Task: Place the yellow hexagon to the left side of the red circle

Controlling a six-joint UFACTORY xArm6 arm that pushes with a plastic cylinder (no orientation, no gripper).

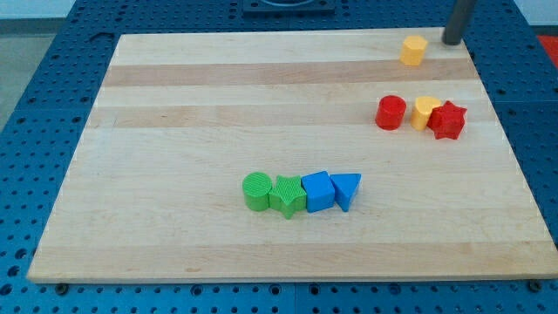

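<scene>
The yellow hexagon sits near the view's top right of the wooden board. The red circle lies below it, toward the view's right, in a row with a yellow heart-like block and a red star, which touch each other. My tip is at the board's top edge, just right of the yellow hexagon, a small gap apart from it.
A row of touching blocks lies at the lower middle: green circle, green star, blue cube-like block, blue triangle. Blue perforated table surrounds the board.
</scene>
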